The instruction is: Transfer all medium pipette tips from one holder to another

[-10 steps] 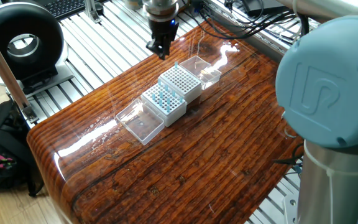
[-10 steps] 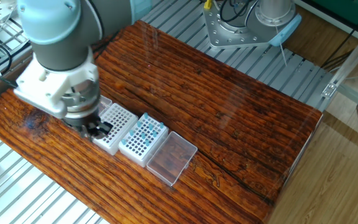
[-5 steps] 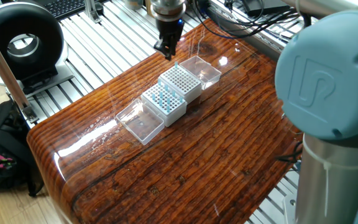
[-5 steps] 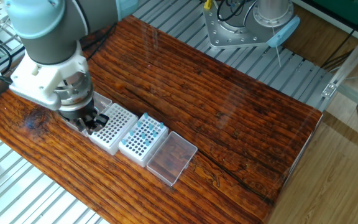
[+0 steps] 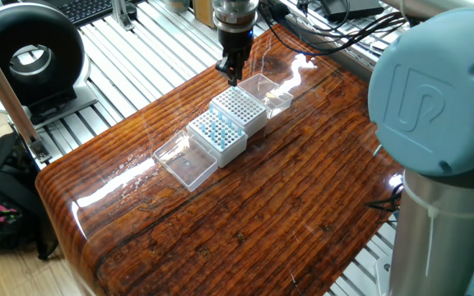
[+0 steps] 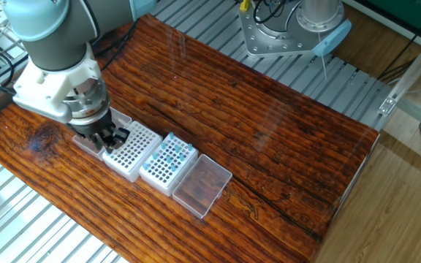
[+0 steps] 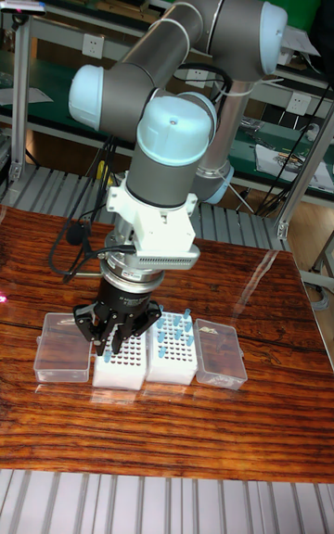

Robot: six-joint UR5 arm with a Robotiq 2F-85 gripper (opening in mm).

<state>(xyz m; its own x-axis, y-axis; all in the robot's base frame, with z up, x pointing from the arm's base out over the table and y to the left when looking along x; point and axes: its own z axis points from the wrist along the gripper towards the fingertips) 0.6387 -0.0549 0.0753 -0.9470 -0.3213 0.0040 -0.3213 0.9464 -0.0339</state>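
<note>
claw (image 5: 233, 76) above white holder (image 5: 239, 108), medium pipette tips (image 5: 216, 127) in adjacent holder (image 5: 220, 136)

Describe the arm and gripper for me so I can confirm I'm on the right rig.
The arm has grey tube segments with light-blue joint caps, one cap embossed with a logo. A white wrist block sits above a black gripper with dark fingers; black cables trail behind it.

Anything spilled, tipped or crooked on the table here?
Nothing stands out. Both holders, the one with blue tips and the mostly empty one, sit upright in a row with their clear lids beside them. No loose tips on the table.
</note>
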